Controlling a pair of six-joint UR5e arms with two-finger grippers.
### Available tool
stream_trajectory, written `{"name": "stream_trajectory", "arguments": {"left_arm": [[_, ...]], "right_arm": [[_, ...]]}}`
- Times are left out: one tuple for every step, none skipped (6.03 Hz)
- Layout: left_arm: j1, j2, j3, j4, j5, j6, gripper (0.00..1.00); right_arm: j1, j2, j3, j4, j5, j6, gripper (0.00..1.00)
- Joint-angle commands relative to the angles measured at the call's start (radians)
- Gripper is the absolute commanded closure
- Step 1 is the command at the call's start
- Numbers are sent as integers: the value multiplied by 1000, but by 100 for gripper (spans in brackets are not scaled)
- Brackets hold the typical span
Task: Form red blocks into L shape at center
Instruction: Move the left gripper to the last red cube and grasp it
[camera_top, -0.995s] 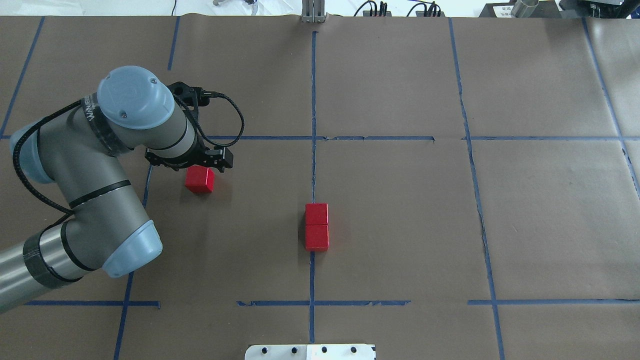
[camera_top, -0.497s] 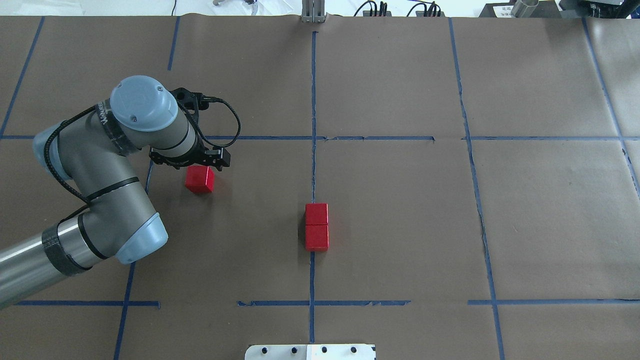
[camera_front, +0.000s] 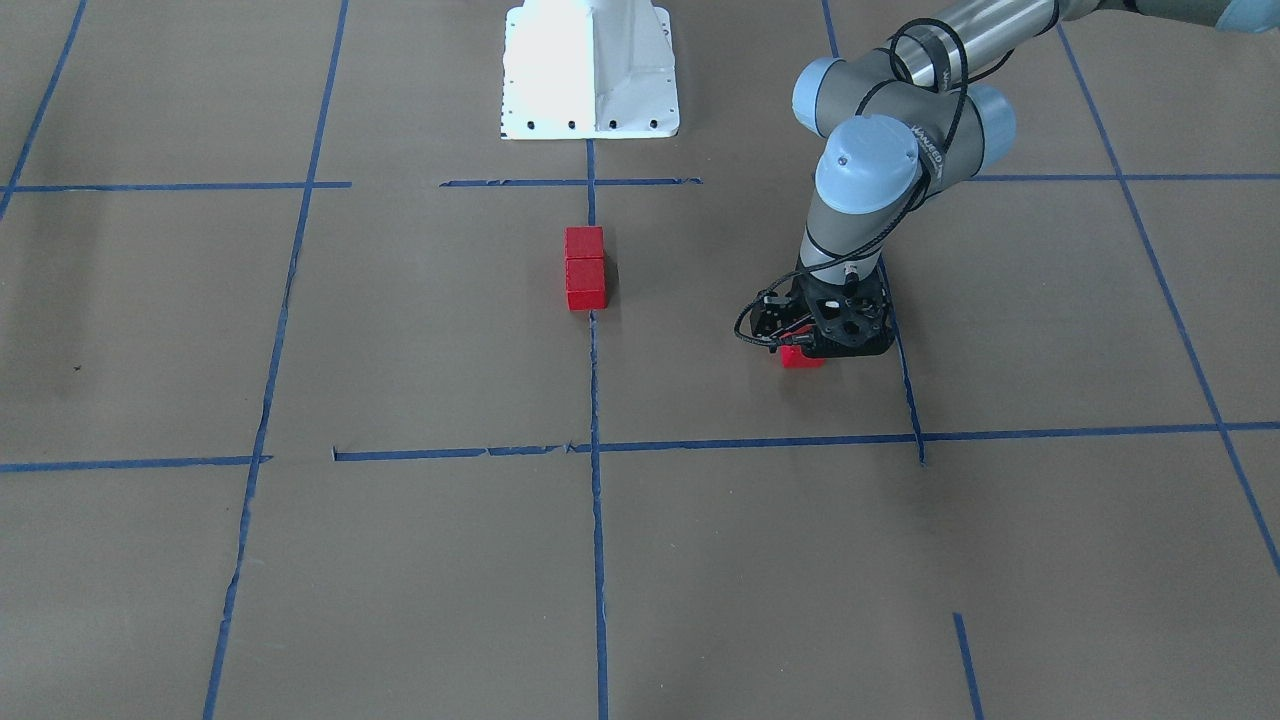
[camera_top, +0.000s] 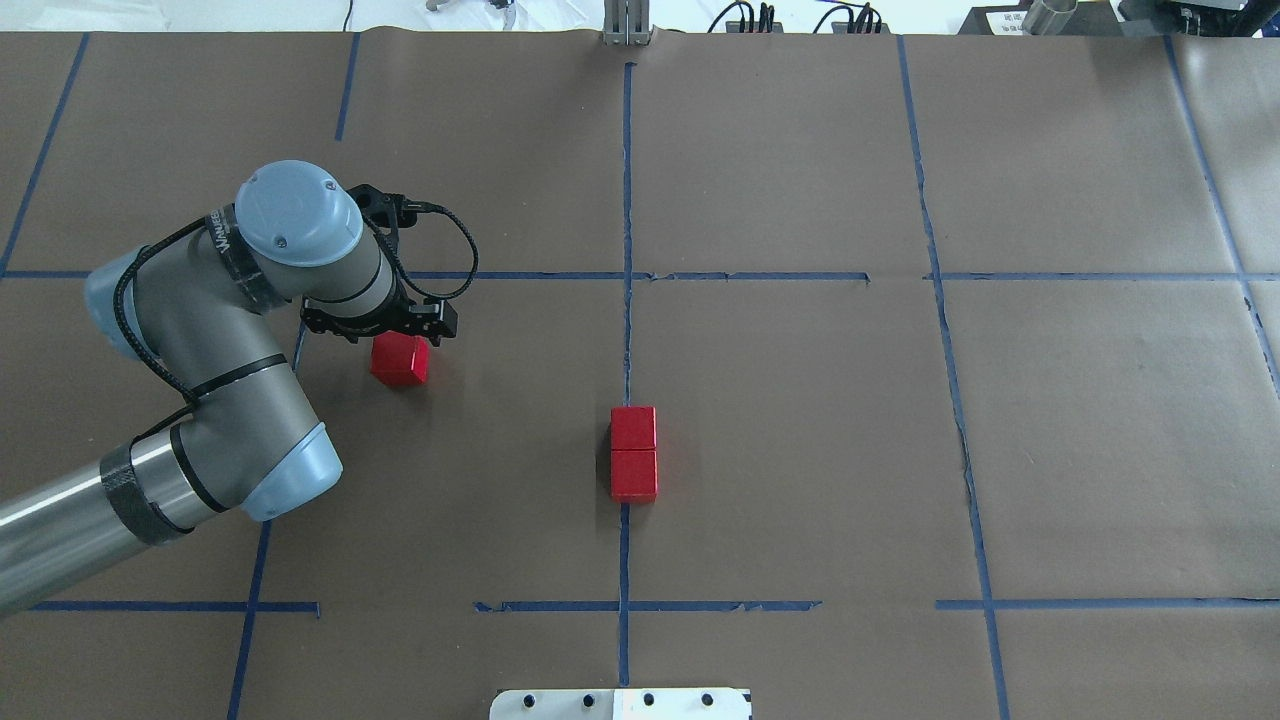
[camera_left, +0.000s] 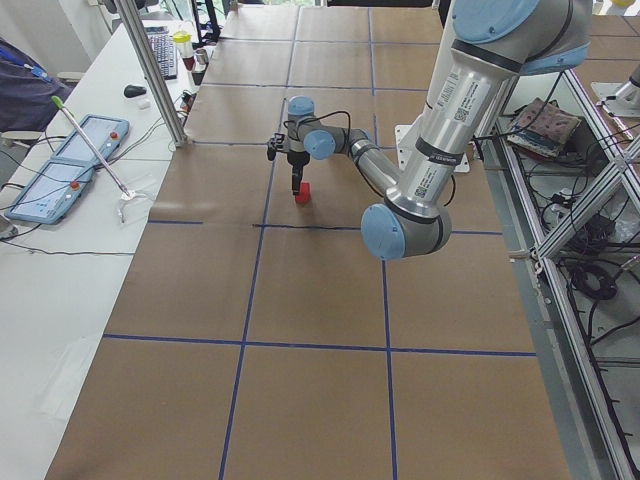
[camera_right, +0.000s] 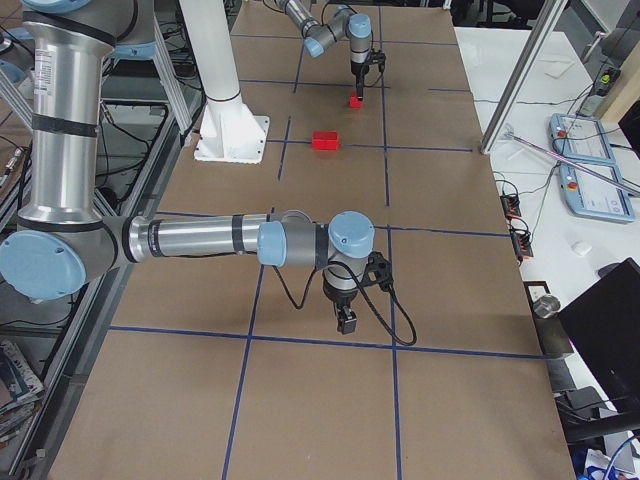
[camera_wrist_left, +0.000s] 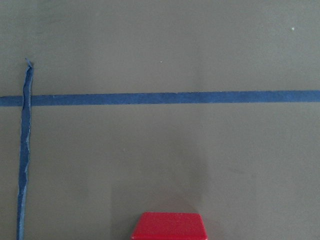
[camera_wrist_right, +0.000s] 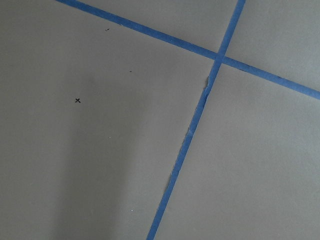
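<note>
Two red blocks (camera_top: 633, 428) (camera_top: 634, 475) lie touching in a short column on the centre tape line, also in the front view (camera_front: 584, 265). The third red block (camera_top: 400, 362) sits alone to the left in the top view, to the right in the front view (camera_front: 800, 358) and at the bottom edge of the left wrist view (camera_wrist_left: 168, 226). My left gripper (camera_top: 388, 328) points down directly over this block, very close to it. Its fingers are hidden under the wrist, so I cannot tell whether it is open. My right gripper (camera_right: 345, 320) shows only in the exterior right view, low over bare paper, so I cannot tell its state.
Brown paper with blue tape grid lines (camera_top: 627, 200) covers the table. The white robot base (camera_front: 590, 70) stands at the near middle edge. A metal post (camera_top: 626, 25) and cables sit at the far edge. An operator's bench with a pendant (camera_left: 70, 165) runs alongside.
My left arm has drawn in and lowered its wrist over the lone red block. The three blocks have not moved.
</note>
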Motion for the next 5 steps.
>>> {"name": "stream_trajectory", "arguments": {"left_arm": [[8,-3,49,-37,0,0,0],[11,-3,49,-37,0,0,4],[11,-3,49,-37,0,0,15],[11,-5,49,-38,0,0,27],[11,-5,49,-38,0,0,41]], "right_arm": [[0,0,1,0,0,0,1],[0,0,1,0,0,0,1],[0,0,1,0,0,0,1],[0,0,1,0,0,0,1],[0,0,1,0,0,0,1]]}}
